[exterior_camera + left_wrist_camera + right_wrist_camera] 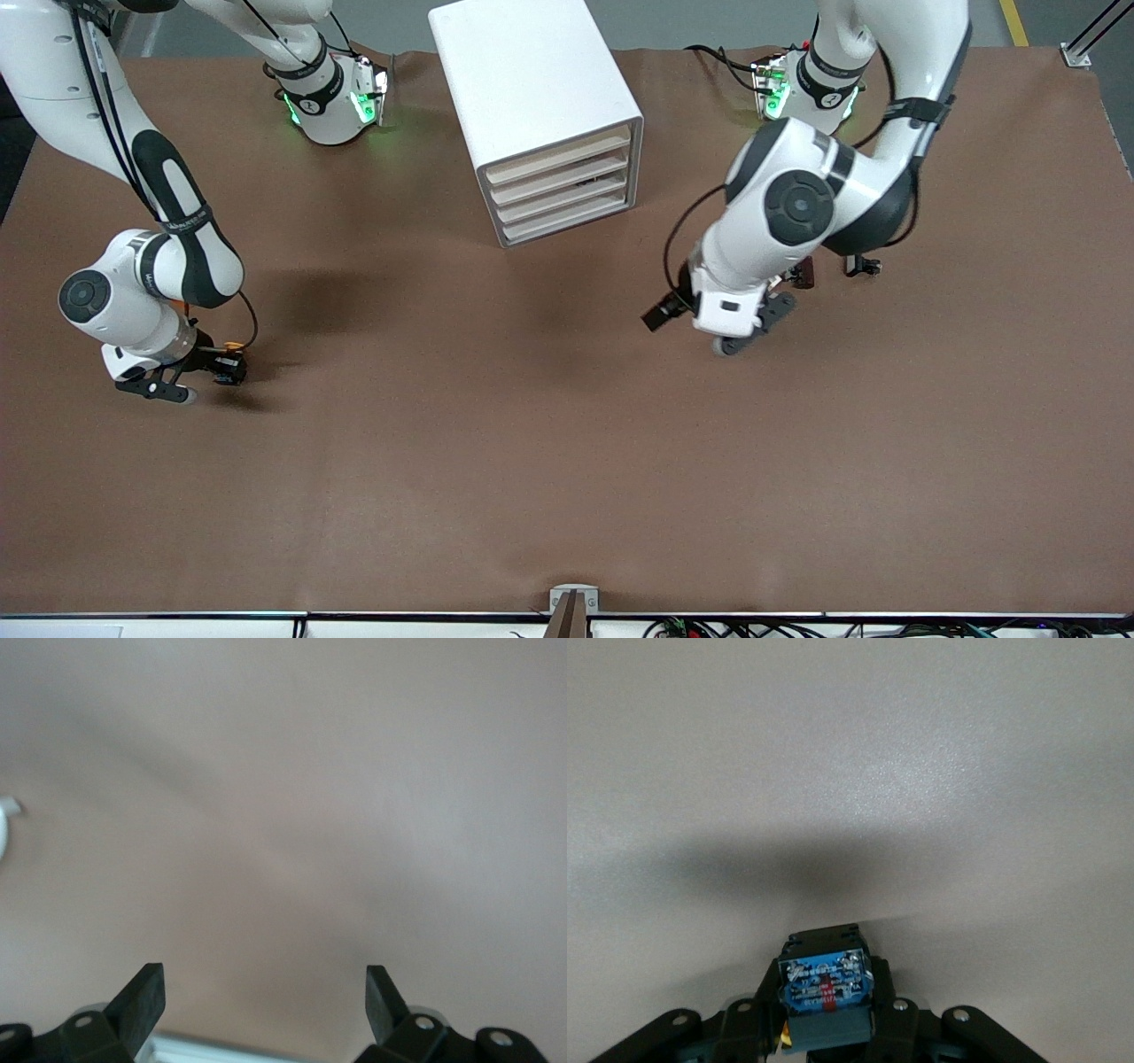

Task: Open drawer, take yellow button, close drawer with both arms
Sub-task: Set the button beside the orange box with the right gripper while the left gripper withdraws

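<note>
Right gripper (226, 365) fingers clamped on button (824, 988), low over surface at its own end. Left gripper (264, 997) fingers wide, empty. Cabinet (540, 115) drawers look shut; probably about to set button down.

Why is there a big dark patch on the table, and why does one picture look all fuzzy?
Front view: the dark patches on the table are shadows cast by the arms. Right wrist view: another shadow band lies past the right gripper, shut on the button, which looks sharp. Left wrist view: the table is out of focus, so it looks fuzzy; only the open left gripper shows clearly.
</note>
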`<state>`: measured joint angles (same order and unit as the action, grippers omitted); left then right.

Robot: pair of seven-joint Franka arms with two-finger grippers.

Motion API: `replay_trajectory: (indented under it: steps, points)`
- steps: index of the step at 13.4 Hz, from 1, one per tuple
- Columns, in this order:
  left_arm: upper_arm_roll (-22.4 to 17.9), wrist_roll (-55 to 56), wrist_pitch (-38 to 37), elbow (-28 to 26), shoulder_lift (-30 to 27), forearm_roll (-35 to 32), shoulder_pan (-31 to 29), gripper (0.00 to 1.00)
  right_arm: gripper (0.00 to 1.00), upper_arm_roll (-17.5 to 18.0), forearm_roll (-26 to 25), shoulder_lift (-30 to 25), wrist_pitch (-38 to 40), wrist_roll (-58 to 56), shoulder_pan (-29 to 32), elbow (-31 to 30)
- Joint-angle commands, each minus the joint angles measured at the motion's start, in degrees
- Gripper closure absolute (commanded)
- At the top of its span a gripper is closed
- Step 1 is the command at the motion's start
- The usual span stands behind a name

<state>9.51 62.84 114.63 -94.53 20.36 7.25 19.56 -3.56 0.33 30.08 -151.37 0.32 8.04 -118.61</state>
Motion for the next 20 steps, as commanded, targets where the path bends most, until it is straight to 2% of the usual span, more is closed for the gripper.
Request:
replay_trajectory:
  steps: [1,4,6,10,13,17,20]
  points:
    - [0.5,-3.4,-3.7,1.2,-0.8,-4.3,-4.8,0.0,0.0,0.4,-0.3,0.8,0.7,0.6,0.3,1.2]
    - [0.5,-11.7,-7.7,1.3,-3.0,-5.7,-11.6,0.0,0.0,0.4,-0.3,0.8,0.8,1.2,0.3,1.2]
    - [0.6,-17.5,-9.0,2.2,-4.5,-10.0,-15.6,0.0,0.0,0.7,-0.1,0.0,1.8,1.2,0.2,1.2]
    - [0.5,-31.2,-15.1,4.5,-8.1,-12.4,-19.8,0.0,0.0,0.7,-0.1,-2.6,18.9,1.3,-0.1,9.2]
    - [0.6,-40.8,-15.8,4.4,-12.1,-12.4,-23.4,0.0,0.0,0.7,-0.1,-4.5,30.9,1.3,-0.2,15.3]
    - [0.7,-43.0,-17.3,3.7,-16.6,-12.2,-24.2,0.0,0.0,0.7,-0.2,-11.1,42.9,1.1,-1.2,17.9]
    - [0.6,-45.2,-18.3,1.1,-20.7,-11.8,-24.1,0.0,0.0,0.9,-0.5,-15.0,54.7,1.2,-3.1,23.1]
